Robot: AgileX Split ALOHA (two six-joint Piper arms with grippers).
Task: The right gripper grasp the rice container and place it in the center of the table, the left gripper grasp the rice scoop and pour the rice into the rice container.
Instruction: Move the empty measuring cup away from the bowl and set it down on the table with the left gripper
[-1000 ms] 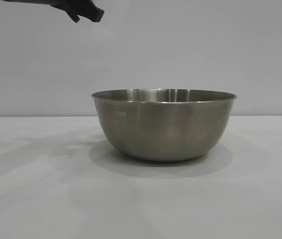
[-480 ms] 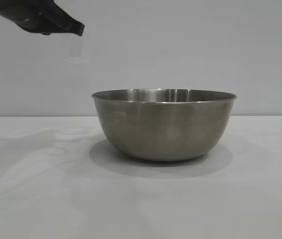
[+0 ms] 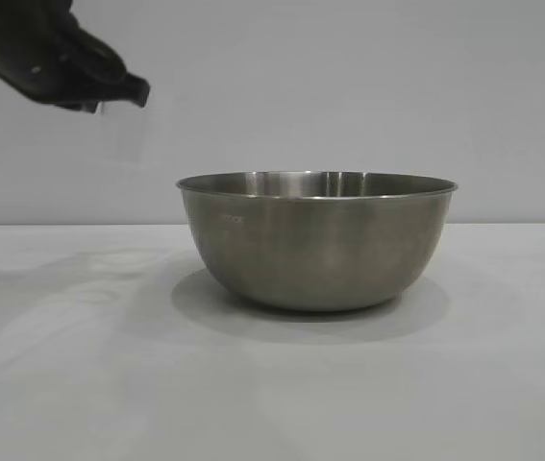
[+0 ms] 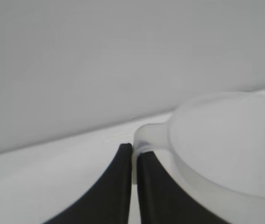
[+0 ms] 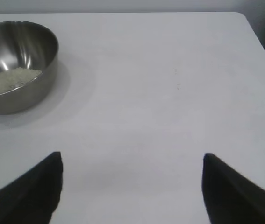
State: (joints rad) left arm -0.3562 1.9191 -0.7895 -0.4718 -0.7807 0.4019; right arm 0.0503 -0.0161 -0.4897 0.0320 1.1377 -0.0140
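The steel rice container (image 3: 317, 238) stands on the white table (image 3: 80, 384) near the middle of the exterior view. In the right wrist view it (image 5: 34, 65) holds a thin heap of rice (image 5: 8, 80). My left gripper (image 3: 133, 93) hangs high at the upper left, left of the bowl, shut on the handle of the translucent rice scoop (image 3: 130, 134). The left wrist view shows the fingers (image 4: 134, 156) pinching the handle, with the scoop (image 4: 225, 144) beside them; I see no grains in it. My right gripper (image 5: 132, 158) is open over bare table, away from the bowl.
The table's far edge and its rounded corner (image 5: 244, 18) show in the right wrist view. A plain grey wall (image 3: 349, 86) stands behind the table.
My left gripper has moved down and to the left, away from the bowl, carrying the scoop. The bowl has not moved.
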